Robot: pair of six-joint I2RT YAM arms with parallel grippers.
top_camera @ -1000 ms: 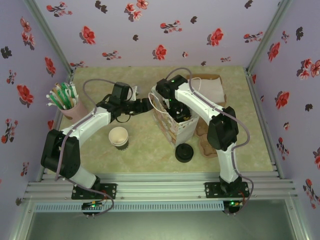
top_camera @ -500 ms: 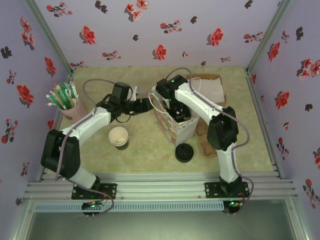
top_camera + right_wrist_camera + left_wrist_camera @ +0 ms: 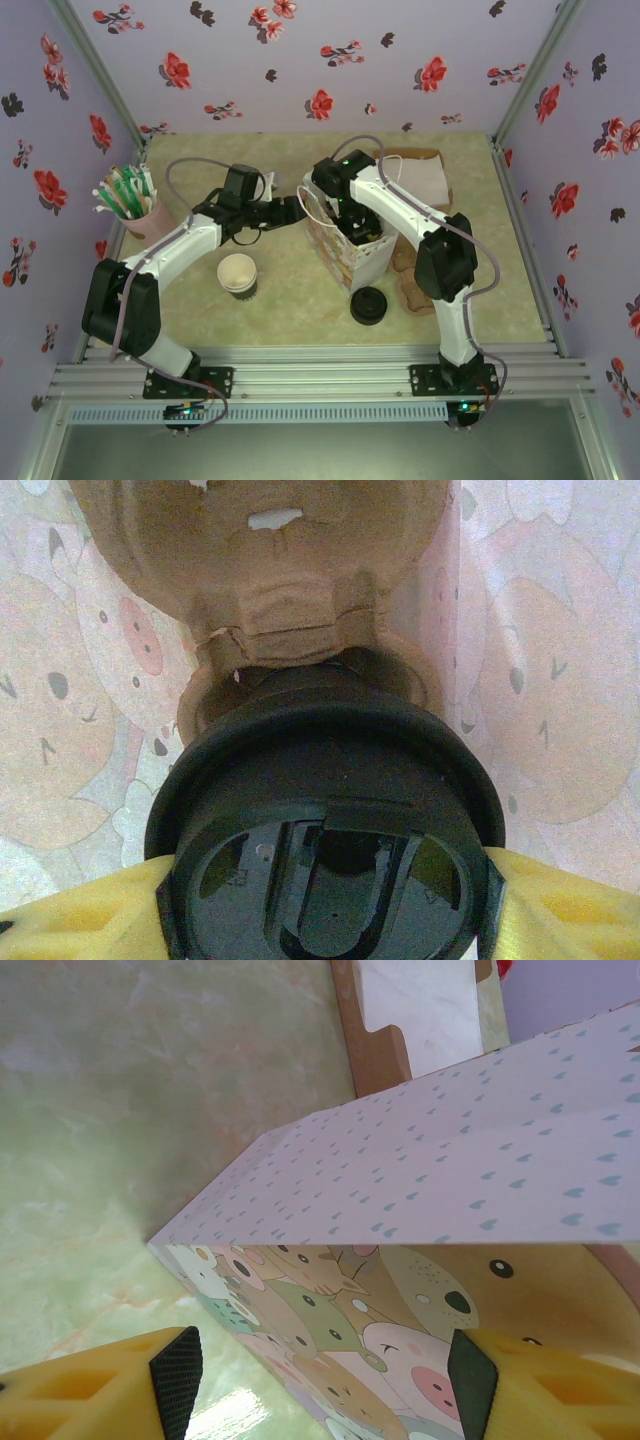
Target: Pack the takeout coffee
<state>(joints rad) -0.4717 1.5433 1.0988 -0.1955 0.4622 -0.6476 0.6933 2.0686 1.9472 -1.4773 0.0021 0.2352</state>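
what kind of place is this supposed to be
Probably a staged café takeout counter: a cup of straws, stacked paper cups and an animal-print bag for packing drinks.

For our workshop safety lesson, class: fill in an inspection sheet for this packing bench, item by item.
Surface: marbled table, no spills seen.
Job's things: lidded coffee cup, inside the printed paper bag.
Clutter: lidless cup stack, loose black lids, pink pot of sticks, cardboard trays.
Claws: right claw shut on the coffee cup; left claw partly open beside the bag.
Cables: a grey cable loops on each side.
Surroundings: lilac walls with red flowers.
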